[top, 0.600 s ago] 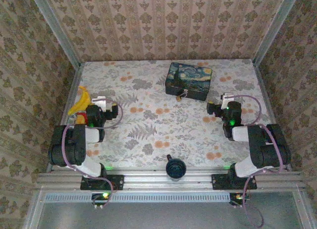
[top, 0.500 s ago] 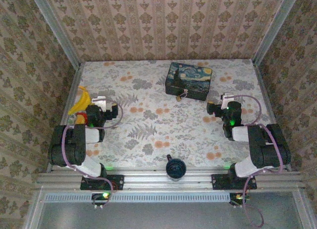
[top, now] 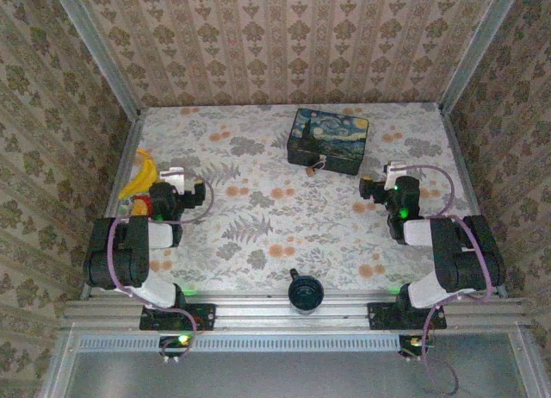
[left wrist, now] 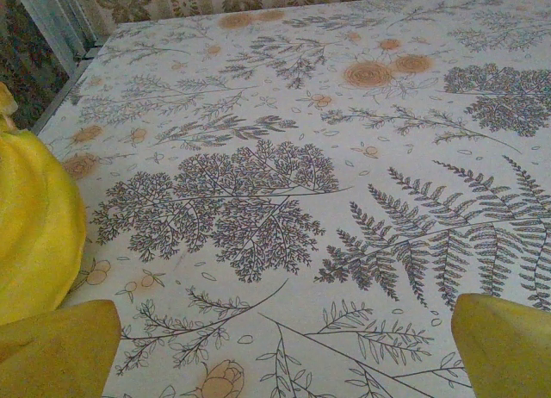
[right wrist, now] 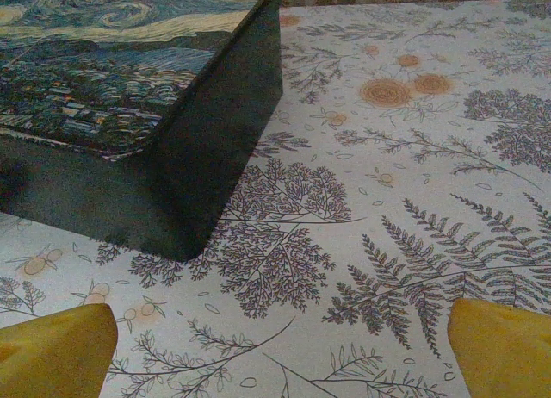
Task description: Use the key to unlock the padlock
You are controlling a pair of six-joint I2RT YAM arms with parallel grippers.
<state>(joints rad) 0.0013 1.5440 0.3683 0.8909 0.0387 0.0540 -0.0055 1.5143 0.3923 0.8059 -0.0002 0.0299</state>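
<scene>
Currently left end effector (top: 172,178) and right end effector (top: 393,172) gape empty; tiny padlock (top: 312,167) hugs the starry-sky box (top: 330,139), so a coarse pinch may shove the box.

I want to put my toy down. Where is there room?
Bare: the middle, between left gripper and right gripper, this side of the box; also the far left corner. Crowded: the box front with the padlock.

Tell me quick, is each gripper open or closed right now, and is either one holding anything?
Left gripper: open, holding nothing.
Right gripper: open, holding nothing.
</scene>
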